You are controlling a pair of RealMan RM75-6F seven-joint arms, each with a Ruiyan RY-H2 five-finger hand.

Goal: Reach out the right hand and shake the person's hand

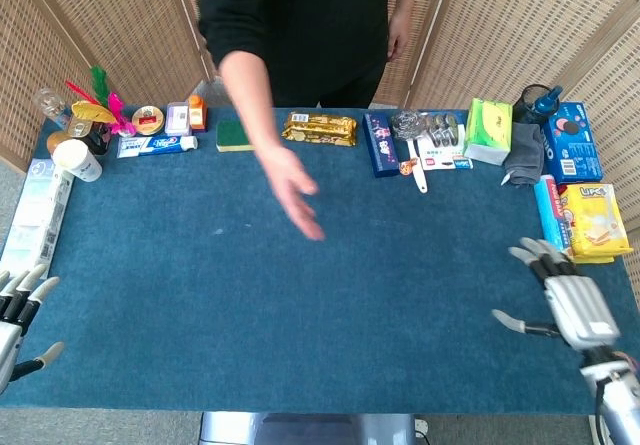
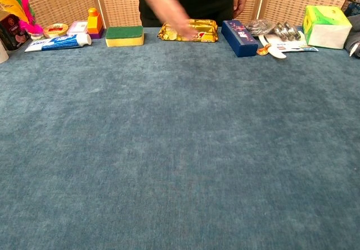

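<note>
Right hand [image 1: 568,300]: metallic, segmented shell, fingers spread apart, holding nothing, over the lower right of the head view above the tabletop [image 1: 330,305]. Its thumb juts toward frame left; the other fingers point to the upper left. The chest view does not show it.

Left hand [image 1: 18,310]: same build, at the lower left edge of the head view, fingers apart and empty, partly cut off by the frame.

Person's hand [image 1: 295,193]: bare, open, palm flat and fingers extended toward the lower right, at upper centre of the head view, above the blue cloth and well apart from the right hand. In the chest view it appears blurred at top centre [image 2: 179,21], in front of a gold foil snack pack [image 2: 188,30].

Tabletop covering: blue, short-napped fabric, matte. Along its far edge, from frame left: a toothpaste tube [image 1: 155,145], a green-and-yellow sponge block [image 1: 232,135], the foil pack, and a dark blue rectangular box [image 1: 380,144]. A green tissue pack [image 1: 487,130] lies at upper right. A yellow cracker box [image 1: 593,221] lies just above the right hand at the right edge. Woven wicker screens [image 1: 520,25] stand behind.
</note>
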